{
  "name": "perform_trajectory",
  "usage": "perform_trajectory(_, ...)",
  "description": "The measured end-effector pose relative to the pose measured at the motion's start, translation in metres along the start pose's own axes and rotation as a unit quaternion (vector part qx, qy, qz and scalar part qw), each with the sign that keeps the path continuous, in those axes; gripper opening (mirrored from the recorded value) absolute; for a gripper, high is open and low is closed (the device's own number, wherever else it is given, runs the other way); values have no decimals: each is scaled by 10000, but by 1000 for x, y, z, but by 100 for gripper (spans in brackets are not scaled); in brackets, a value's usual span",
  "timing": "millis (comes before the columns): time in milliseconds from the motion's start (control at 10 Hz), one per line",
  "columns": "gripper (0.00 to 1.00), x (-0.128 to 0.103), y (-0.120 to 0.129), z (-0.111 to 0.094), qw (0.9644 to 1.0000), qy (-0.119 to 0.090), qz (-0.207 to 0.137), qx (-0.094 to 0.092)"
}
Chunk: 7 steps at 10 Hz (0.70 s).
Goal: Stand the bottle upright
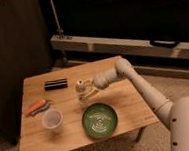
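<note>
The bottle (81, 87), small and whitish-cream with a pale cap, stands roughly upright near the middle of the wooden table (69, 137), just behind the green bowl (99, 120). My gripper (91, 92) comes in from the right and sits right against the bottle's lower right side. The fingers cross in front of the bottle. The white arm stretches back from there to the lower right corner of the view.
A translucent white cup (52, 119) stands at the front left of the table. An orange-handled tool (36, 107) lies near the left edge and a black bar (55, 84) lies at the back. Dark shelving stands behind the table.
</note>
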Motion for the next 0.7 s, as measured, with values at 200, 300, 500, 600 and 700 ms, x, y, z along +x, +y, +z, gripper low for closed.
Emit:
perform_trajectory(200, 0, 5, 3, -2, 9999, -74, 101, -42)
perform_trajectory(300, 5, 6, 3, 1, 9998, -71, 162, -92)
perform_trajectory(500, 27, 12, 4, 5, 9994, -48, 291, -188)
perform_trajectory(600, 36, 16, 7, 5, 9992, -53, 334, -209)
perform_trajectory(700, 47, 20, 10, 6, 9991, -64, 369, -219)
